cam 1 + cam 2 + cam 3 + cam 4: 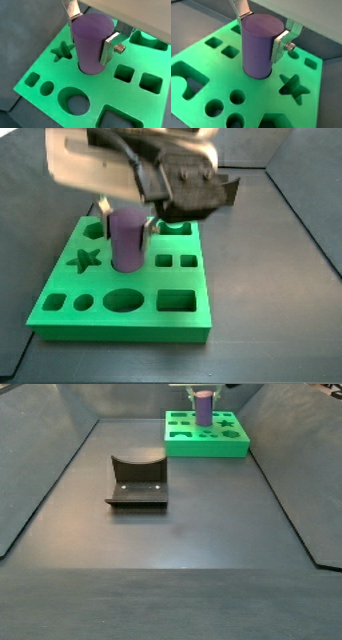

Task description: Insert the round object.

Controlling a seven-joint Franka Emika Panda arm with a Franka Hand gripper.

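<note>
The round object [90, 42] is a tall matte purple cylinder. It stands upright on the green board [47, 75], its lower end in a hole near the board's middle. It shows in both wrist views [259, 45] and both side views [124, 238] [202, 408]. My gripper [89, 31] is shut on the cylinder near its top, one silver finger [109, 49] on each side; it also shows in the other wrist view [260, 30]. The board has star, round and square holes.
The fixture [135, 480], a dark L-shaped bracket on a base plate, stands on the grey floor well in front of the board [203, 439]. A large round hole [75, 100] and a star hole [62, 52] lie next to the cylinder.
</note>
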